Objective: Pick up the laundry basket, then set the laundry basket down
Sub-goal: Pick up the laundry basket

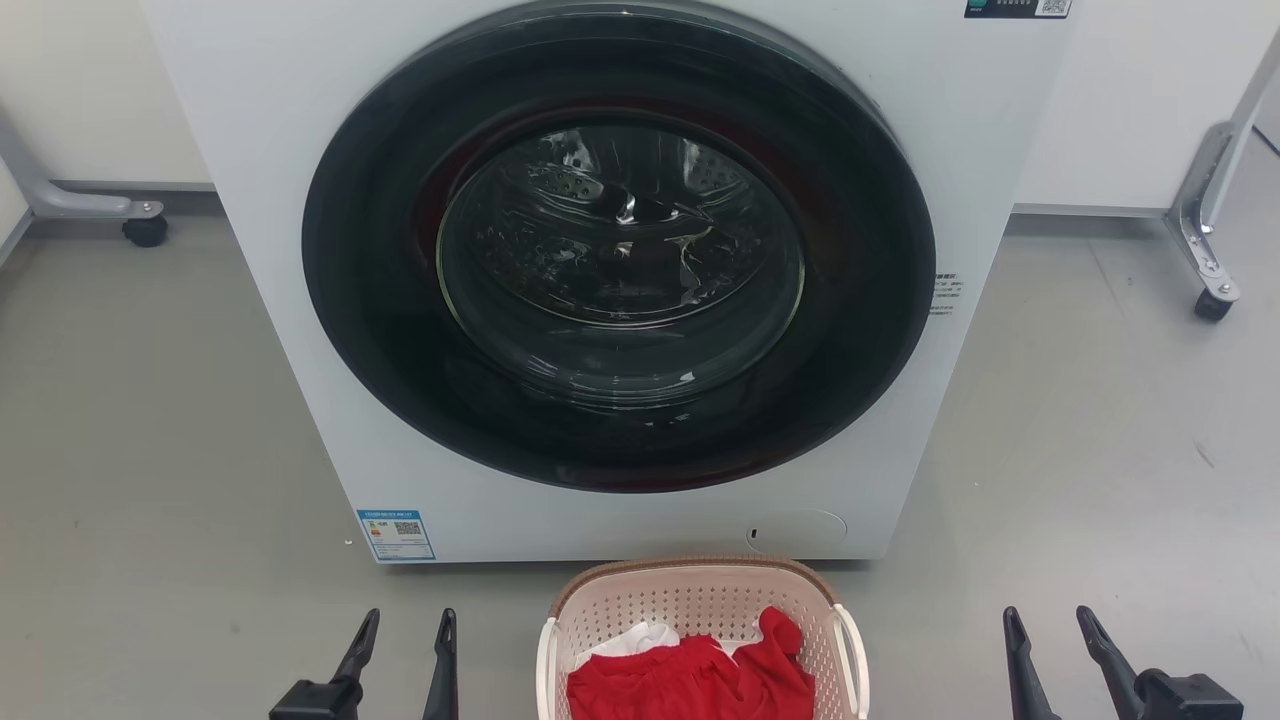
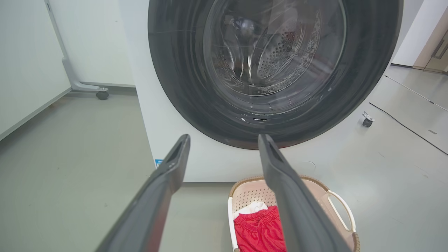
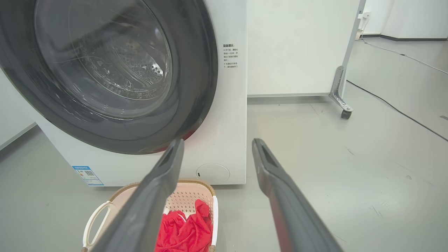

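The laundry basket (image 1: 700,600), pale pink-white with perforated walls, a brown braided rim and white loop handles, stands on the floor just in front of the washer. It holds red and white clothes (image 1: 690,675). My left gripper (image 1: 410,625) is open to the basket's left, apart from it, with nothing between its fingers. My right gripper (image 1: 1050,622) is open farther off to the basket's right, also holding nothing. The left wrist view has the basket (image 2: 252,190) beyond my open left gripper (image 2: 224,140). In the right wrist view the basket (image 3: 189,196) lies at lower left of my open right gripper (image 3: 217,143).
A white front-loading washer (image 1: 300,300) with a shut dark round door (image 1: 620,250) stands right behind the basket. White partition panels on grey caster feet (image 1: 1210,300) stand at the back left and right. A black cable (image 3: 395,108) runs across the floor at the far right.
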